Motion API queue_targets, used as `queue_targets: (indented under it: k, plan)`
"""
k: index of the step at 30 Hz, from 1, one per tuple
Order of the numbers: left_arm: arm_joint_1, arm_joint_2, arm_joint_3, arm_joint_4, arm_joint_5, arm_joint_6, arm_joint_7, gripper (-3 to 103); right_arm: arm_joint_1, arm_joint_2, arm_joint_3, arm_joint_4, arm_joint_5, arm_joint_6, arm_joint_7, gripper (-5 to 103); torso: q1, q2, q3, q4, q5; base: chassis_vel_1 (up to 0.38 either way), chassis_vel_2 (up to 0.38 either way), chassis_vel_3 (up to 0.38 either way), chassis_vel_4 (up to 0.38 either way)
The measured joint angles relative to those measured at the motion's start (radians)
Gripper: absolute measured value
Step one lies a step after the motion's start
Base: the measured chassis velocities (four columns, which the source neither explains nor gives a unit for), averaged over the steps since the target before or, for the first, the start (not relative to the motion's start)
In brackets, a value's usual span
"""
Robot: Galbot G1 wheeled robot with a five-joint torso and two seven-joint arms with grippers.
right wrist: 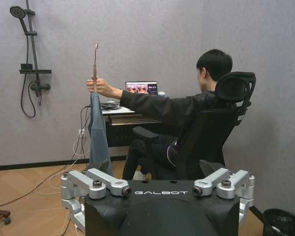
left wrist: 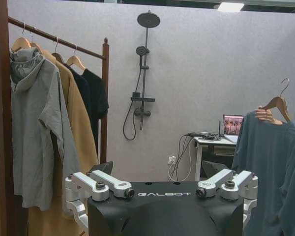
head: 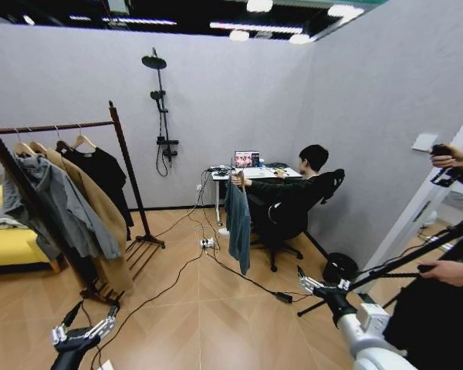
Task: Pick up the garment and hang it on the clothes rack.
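Beyond both hands [head: 85, 333], the garment [head: 238, 223]

The garment [head: 238, 222] is a plain dark teal, hanging from a pale wooden hanger [left wrist: 279, 102]. The clothes rack [head: 127, 166] is dark reddish-brown wood; on it hang a grey hooded jacket [left wrist: 32, 123], a tan coat [left wrist: 76, 128] and a black top [head: 102, 173]. The floor [head: 216, 316] is light wood laid in a herringbone pattern, the walls [head: 239, 85] a flat pale grey. Both claws are silver metal on black bodies: left [head: 83, 330], right [head: 318, 284]. A yellow sofa [head: 4, 243] sits behind the rack.
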Motion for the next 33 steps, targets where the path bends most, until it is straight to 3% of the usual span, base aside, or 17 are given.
queue_targets:
  k: [8,13,15,16,24,26,33]
  plan:
    - [0.0,0.0,0.0,0.0,0.0,0.0,0.0,100,0.004,-0.005,-0.001,0.004,-0.029,0.041,-0.012,100,0.0,0.0,0.0,0.0,0.0001,0.0,0.0,0.0,0.0]
    - [0.0,0.0,0.0,0.0,0.0,0.0,0.0,100,-0.007,-0.031,-0.006,0.042,-0.116,0.223,-0.052,100,0.0,0.0,0.0,0.0001,-0.0001,0.0,0.0,0.0,0.0]
    - [0.0,0.0,0.0,0.0,0.0,0.0,0.0,100,-0.01,-0.037,-0.006,0.052,-0.126,0.264,-0.058,100,0.0,0.0,0.0,0.0002,0.0,0.0,0.0,0.0,0.0]
    - [0.0,0.0,0.0,0.0,0.0,0.0,0.0,100,-0.016,-0.042,0.01,0.06,-0.087,0.279,-0.045,100,0.0,0.0,0.0,0.0003,-0.0003,0.0,0.0,0.0,0.0]
    - [0.0,0.0,0.0,0.0,0.0,0.0,0.0,100,-0.036,-0.032,0.019,0.01,-0.037,0.259,0.023,100,0.0,0.0,0.0,0.0,0.0,0.0,0.0,0.0,0.0]
    - [0.0,0.0,0.0,0.0,0.0,0.0,0.0,100,-0.03,-0.032,0.019,-0.013,0.021,0.249,0.061,100,0.0,0.0,0.0,0.0,0.0002,0.0,0.0,0.0,0.0]
    - [0.0,0.0,0.0,0.0,0.0,0.0,0.0,100,0.028,-0.077,0.023,-0.026,0.104,0.268,0.071,100,0.0,0.0,0.0,0.0004,0.0,0.0,0.0,0.0,0.0]
